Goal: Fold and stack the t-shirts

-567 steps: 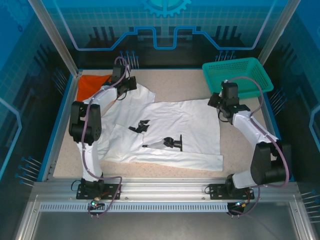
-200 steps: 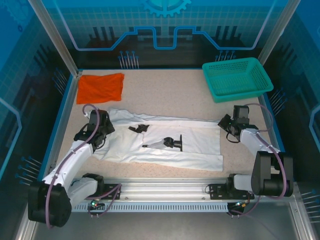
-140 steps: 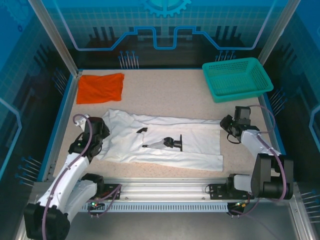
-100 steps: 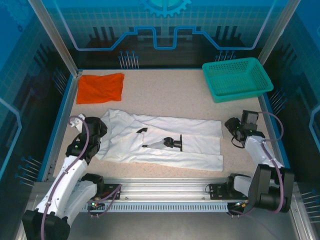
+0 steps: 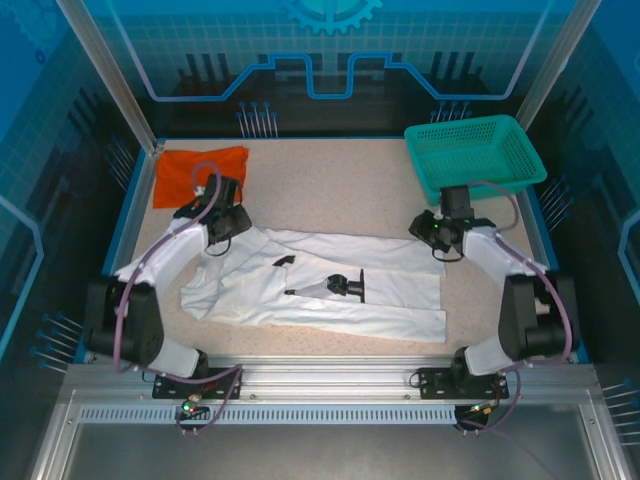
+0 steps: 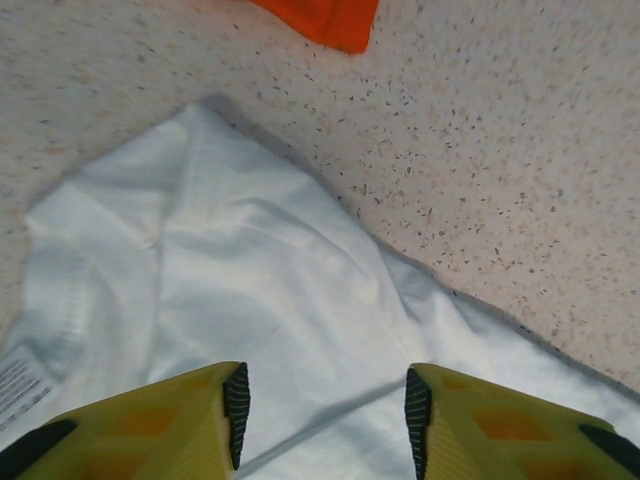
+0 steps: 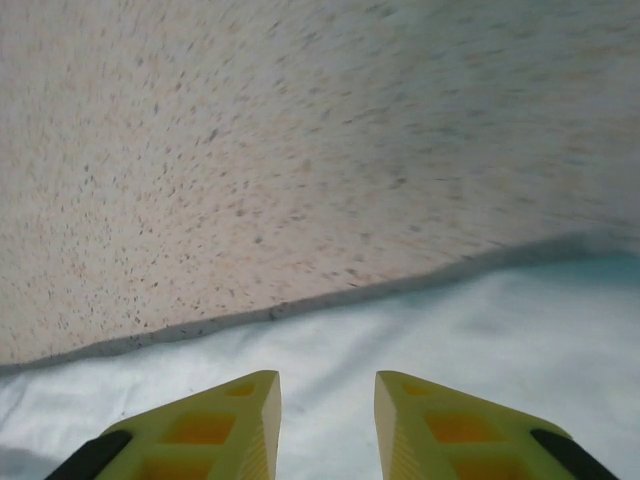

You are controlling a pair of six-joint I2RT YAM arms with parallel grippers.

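Note:
The white t-shirt [image 5: 392, 282] lies folded into a long band across the table, its black graphic [image 5: 336, 287] facing up. The orange-red t-shirt [image 5: 190, 176] lies flat at the far left, partly behind my left arm. My left gripper [image 5: 222, 236] hovers open over the white shirt's far left corner. In the left wrist view, its fingers [image 6: 225, 405] straddle white cloth [image 6: 250, 270], and an orange-red corner [image 6: 325, 15] shows at the top. My right gripper [image 5: 428, 238] is open over the far right edge, with white cloth [image 7: 450, 340] beneath it and nothing held.
A teal mesh basket [image 5: 475, 155] stands at the far right corner, just behind my right arm. Bare speckled tabletop [image 5: 330, 180] stretches between the orange-red shirt and the basket. Blue rails [image 5: 125, 240] border the table on the sides.
Both arms have swung from the shirt's side ends up to its far edge, the left to the far left corner, the right to the far right. The shirt's left end has shifted slightly.

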